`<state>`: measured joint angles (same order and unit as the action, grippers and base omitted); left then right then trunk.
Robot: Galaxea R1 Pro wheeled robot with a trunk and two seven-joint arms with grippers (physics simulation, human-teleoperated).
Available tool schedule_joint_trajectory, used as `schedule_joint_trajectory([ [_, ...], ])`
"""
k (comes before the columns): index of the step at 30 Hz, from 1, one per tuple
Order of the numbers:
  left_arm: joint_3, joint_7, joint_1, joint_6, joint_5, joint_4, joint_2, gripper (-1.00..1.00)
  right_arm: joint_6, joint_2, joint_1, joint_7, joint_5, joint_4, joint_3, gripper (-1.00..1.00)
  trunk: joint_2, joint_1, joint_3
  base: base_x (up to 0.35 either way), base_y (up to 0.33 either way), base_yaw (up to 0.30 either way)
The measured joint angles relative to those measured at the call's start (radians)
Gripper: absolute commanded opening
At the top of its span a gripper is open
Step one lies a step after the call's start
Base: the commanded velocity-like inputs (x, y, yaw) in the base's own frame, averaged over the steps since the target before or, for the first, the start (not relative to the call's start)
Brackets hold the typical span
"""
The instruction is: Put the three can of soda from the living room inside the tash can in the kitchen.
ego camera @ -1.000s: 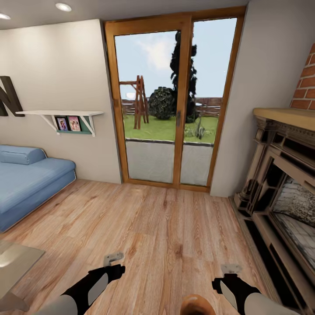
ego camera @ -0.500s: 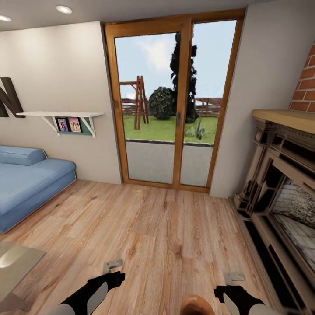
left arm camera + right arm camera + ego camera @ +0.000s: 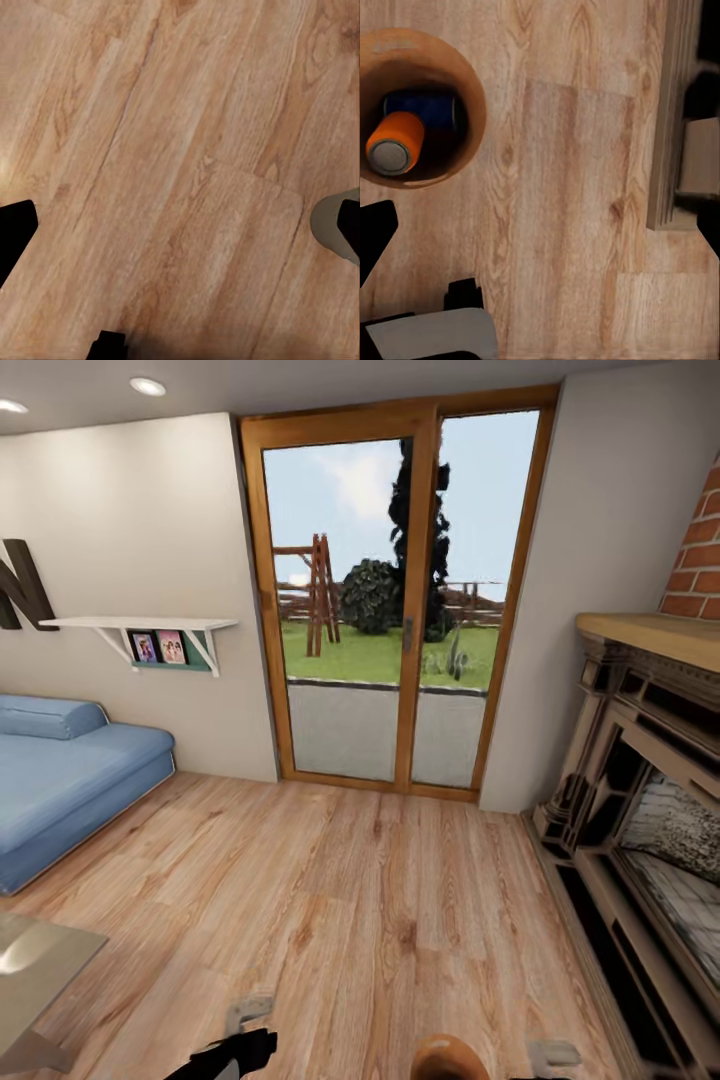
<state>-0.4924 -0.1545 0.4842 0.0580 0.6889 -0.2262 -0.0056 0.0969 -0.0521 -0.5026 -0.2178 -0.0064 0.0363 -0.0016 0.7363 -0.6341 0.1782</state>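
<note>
The bucket (image 3: 416, 105) sits on the plank floor (image 3: 380, 900) beside the right gripper, seen from above in the right wrist view, with an orange can (image 3: 394, 142) and a blue can (image 3: 424, 109) lying inside it, touching. Whether either gripper is released or clenched cannot be told. The left gripper (image 3: 250, 1015) hangs over bare floor, the blue sofa (image 3: 70, 780) well off to its left and the glass doors (image 3: 395, 600) ahead.

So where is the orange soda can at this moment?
In the right wrist view the orange can lies inside the brown-lined trash can, over the blue can. The trash can stands on the plank floor.
</note>
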Motion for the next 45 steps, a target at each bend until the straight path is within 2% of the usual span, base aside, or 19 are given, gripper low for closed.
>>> schedule_joint_trajectory([
  [6, -0.005, 0.001, -0.017, -0.028, 0.000, 0.041, -0.008, 1.00, -0.006, -0.001, 0.037, -0.001, 0.003, -0.004, 0.000, 1.00, -0.042, 0.023, -0.019, 0.000, 0.000, 0.000],
  [19, -0.010, -0.002, -0.090, -0.048, 0.002, 0.054, -0.009, 1.00, -0.008, -0.001, 0.118, -0.002, 0.004, -0.008, 0.000, 1.00, -0.133, 0.073, -0.060, 0.000, 0.000, 0.000],
  [35, -0.011, -0.005, -0.150, -0.050, 0.004, 0.056, -0.008, 1.00, -0.008, -0.002, 0.186, 0.000, 0.011, -0.008, 0.002, 1.00, -0.245, 0.134, -0.110, 0.000, 0.000, 0.000],
  [45, -0.011, -0.005, -0.164, -0.051, 0.003, 0.056, -0.009, 1.00, -0.008, -0.002, 0.206, 0.000, 0.010, -0.010, 0.003, 1.00, -0.315, 0.173, -0.141, 0.000, 0.000, 0.000],
])
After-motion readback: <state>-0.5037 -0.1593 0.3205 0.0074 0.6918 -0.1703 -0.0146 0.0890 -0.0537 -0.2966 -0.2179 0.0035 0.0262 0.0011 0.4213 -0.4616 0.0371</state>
